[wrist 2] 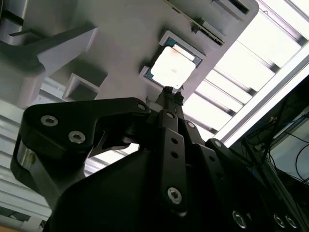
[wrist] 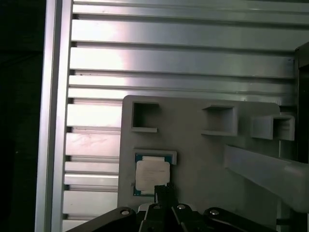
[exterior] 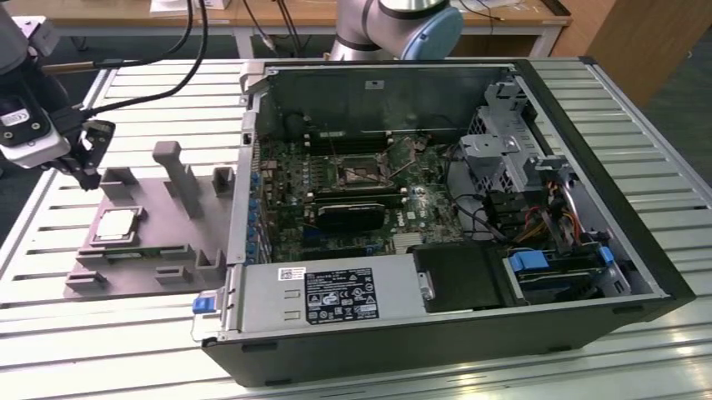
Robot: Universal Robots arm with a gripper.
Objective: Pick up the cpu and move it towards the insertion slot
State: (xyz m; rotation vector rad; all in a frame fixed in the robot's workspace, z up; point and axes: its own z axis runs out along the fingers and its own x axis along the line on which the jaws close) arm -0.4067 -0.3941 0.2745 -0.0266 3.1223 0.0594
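Tool (exterior: 87, 171) hangs just above the grey fixture plate (exterior: 167, 262) on the worktop (exterior: 112, 350), tips pinched together, gripping nothing. Cpu (exterior: 117, 225) lies flat in the plate's pocket, probably so it can't slide. Both wrist views line the tips up near the chip's edge. The exterior view adds the open PC case (exterior: 579, 167) beside the plate.

The desk (exterior: 100, 350) is a silvery metal top of long parallel slats with narrow grooves between them. Two things rest directly on it: a flat grey fixture plate (exterior: 156, 242) toward the exterior view's left (it carries blocks, pockets and an upright post), and a black computer case (exterior: 445, 342) with its side panel off, just beside the plate on the exterior view's right. In the first wrist view the plate's edge runs parallel to the slats.
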